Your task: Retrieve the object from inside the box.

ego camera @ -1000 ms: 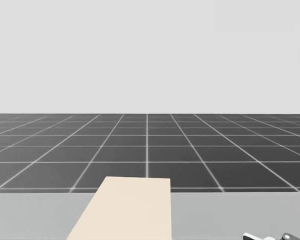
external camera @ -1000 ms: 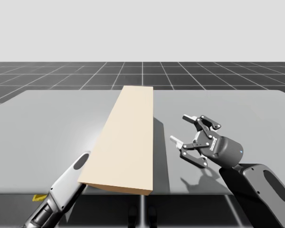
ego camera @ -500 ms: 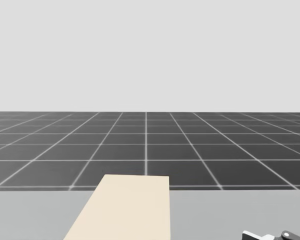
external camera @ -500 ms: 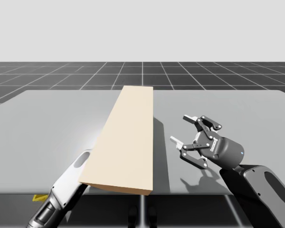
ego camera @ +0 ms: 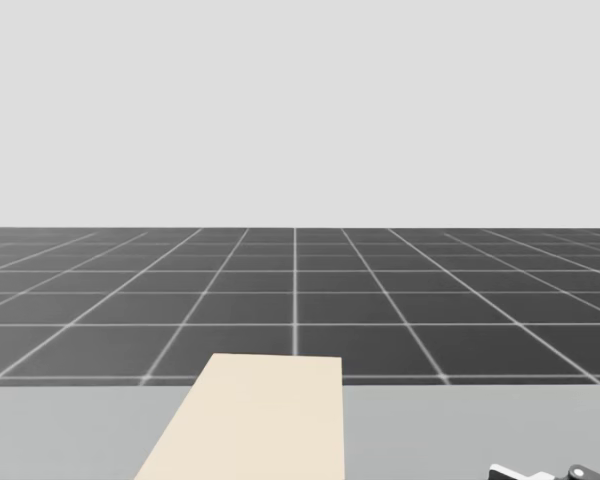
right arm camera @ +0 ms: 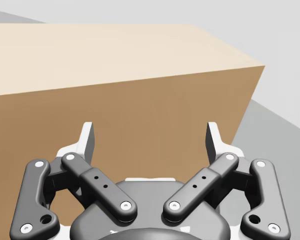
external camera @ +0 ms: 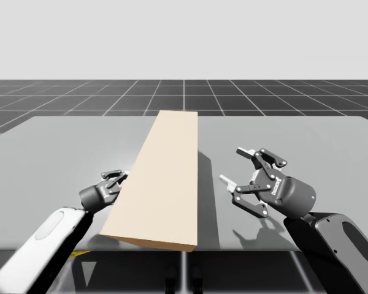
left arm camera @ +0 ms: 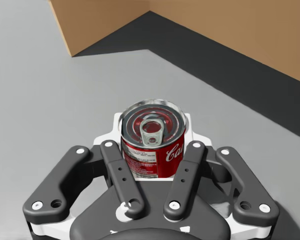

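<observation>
L gripper [left arm camera: 152, 125]: your L jaws are clamped on the red can [left arm camera: 152, 145], a finger pressing it from each side; can's pull-tab top faces the wrist cam.
Red can: outside the box [external camera: 162, 177], in your L grip over bare grey table [external camera: 61, 153]; box's brown wall [left arm camera: 240, 30] stands ahead of it w/ a dark shadow strip between; can't tell if the can's base touches the table.
L gripper, high view [external camera: 113, 180]: just beside the box's L long side, near its front end; white forearm comes in from the bottom L corner.
R gripper [external camera: 234, 165]: your R jaws are spread wide, nothing between them; it hovers R of the box, apart from it, tips aimed at the box.
R wrist view: fingers [right arm camera: 87, 137] wide apart; R gripper [right arm camera: 150, 137] faces the box's brown side wall [right arm camera: 125, 115], pale top above it.
Box: long, tan, closed top; lies lengthwise down the table's middle, front end at the near edge; head view shows its far end [ego camera: 250, 420] on the table [ego camera: 60, 430].
</observation>
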Tool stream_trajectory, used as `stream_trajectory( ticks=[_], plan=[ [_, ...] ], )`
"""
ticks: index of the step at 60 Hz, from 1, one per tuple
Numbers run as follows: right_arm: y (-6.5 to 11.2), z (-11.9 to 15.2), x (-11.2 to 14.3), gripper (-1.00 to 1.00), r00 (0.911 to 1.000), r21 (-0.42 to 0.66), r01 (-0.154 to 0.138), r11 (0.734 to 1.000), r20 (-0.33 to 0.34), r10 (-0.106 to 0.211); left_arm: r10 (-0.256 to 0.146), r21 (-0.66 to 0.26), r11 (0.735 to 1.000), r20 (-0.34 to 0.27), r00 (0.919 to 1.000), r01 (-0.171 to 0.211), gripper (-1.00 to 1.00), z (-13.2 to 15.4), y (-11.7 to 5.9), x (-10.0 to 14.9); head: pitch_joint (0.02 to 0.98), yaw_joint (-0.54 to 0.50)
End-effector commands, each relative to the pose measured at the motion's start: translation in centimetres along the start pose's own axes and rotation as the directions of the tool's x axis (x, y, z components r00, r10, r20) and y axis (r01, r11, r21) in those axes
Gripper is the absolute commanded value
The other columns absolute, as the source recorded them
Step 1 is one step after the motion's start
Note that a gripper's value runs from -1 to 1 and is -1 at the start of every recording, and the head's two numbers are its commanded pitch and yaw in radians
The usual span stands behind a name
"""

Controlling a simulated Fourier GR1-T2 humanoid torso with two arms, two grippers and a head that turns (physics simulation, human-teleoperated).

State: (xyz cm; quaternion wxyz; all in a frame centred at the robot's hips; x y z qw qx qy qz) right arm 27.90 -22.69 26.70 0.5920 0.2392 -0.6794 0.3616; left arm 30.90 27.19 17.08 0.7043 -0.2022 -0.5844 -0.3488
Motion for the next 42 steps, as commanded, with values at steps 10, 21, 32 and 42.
stream_trajectory(
  ticks=[10,21,32,42],
  plan=[
    [-0.1,0.1,0.2,-1.00,1.0000,-0.016,0.005,1.000,0.003,-0.005,-0.117,0.014,0.993,0.085,0.9894,0.117,1.00,3.9,2.1,6.3,0.168,-0.01],
    [-0.5,0.0,0.4,-1.00,0.9998,-0.061,0.017,0.998,-0.005,-0.018,-0.187,0.084,0.980,0.100,0.9772,0.179,1.00,6.5,3.8,10.5,0.163,-0.01],
    [-1.3,-0.4,0.7,-1.00,0.9992,-0.131,0.041,0.991,0.005,-0.040,-0.263,0.145,0.959,0.132,0.9558,0.243,1.00,8.1,5.1,16.3,0.162,-0.01],
    [-1.5,-0.3,0.7,-1.00,0.9988,-0.132,0.048,0.990,0.005,-0.048,-0.325,0.226,0.934,0.216,0.9205,0.277,1.00,9.3,6.6,23.5,0.161,-0.01]
  ],
)
